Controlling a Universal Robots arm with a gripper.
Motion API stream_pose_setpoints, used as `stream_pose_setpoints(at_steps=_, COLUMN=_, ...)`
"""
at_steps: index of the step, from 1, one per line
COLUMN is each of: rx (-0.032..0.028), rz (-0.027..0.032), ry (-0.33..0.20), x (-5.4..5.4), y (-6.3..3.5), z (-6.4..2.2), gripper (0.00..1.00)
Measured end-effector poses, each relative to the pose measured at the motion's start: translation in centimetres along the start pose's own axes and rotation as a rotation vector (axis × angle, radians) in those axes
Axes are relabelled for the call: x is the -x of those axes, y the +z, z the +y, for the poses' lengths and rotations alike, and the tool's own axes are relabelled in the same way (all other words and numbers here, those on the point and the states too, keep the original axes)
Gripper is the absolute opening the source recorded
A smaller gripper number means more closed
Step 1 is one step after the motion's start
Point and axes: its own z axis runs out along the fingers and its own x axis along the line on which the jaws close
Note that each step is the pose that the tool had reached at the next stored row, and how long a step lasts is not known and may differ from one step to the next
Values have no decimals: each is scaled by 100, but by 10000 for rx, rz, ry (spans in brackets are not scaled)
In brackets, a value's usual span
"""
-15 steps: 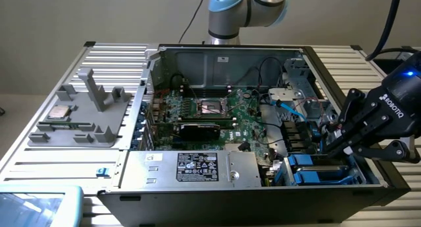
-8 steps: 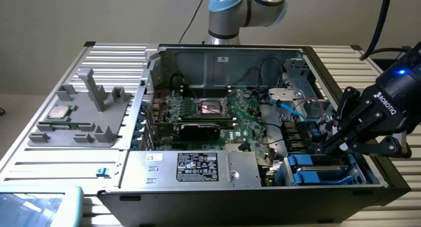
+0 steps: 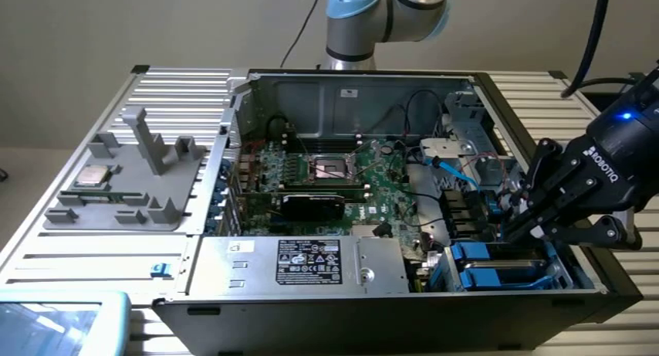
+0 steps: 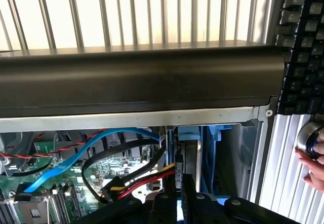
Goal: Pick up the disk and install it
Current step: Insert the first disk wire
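Presently my fingers stand drawn close together, with only a narrow slit between the tips. They reach down into the drive bay at the corner of the open computer case, on the exterior view's right. Directly ahead of the tips the disk stands on edge in that bay, its blue rail showing. The tips are at its near edge, but I cannot tell whether they clamp it or merely rest against it. Just beside the fingers runs a bundle of yellow, red and black power wires, and farther out a flat blue data cable arcs over the green motherboard. Beyond the disk lies the silver rim of the case, then the black side panel, then the slatted counter. A keyboard lies on the counter past the case corner, with a person's hand near it. In the exterior view a grey box with a black-and-white sticker sits in the case next to the bay, and a black expansion card stands on the motherboard. Well apart, on the exterior view's left, a grey fixture carries a small square silver chip.
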Motion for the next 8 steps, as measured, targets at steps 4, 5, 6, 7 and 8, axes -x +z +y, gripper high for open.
stream_pose_setpoints(at_steps=4, rx=1, rz=-8, ry=4, x=-4, y=35, z=13, gripper=16)
stream_pose_setpoints(at_steps=5, rx=-1, rz=-7, ry=4, x=-6, y=39, z=14, gripper=16)
stream_pose_setpoints(at_steps=6, rx=-4, rz=-7, ry=4, x=-6, y=40, z=14, gripper=16)
stream_pose_setpoints(at_steps=7, rx=-4, rz=-7, ry=4, x=-6, y=40, z=15, gripper=16)
stream_pose_setpoints(at_steps=8, rx=-5, rz=-6, ry=4, x=-5, y=41, z=15, gripper=16)
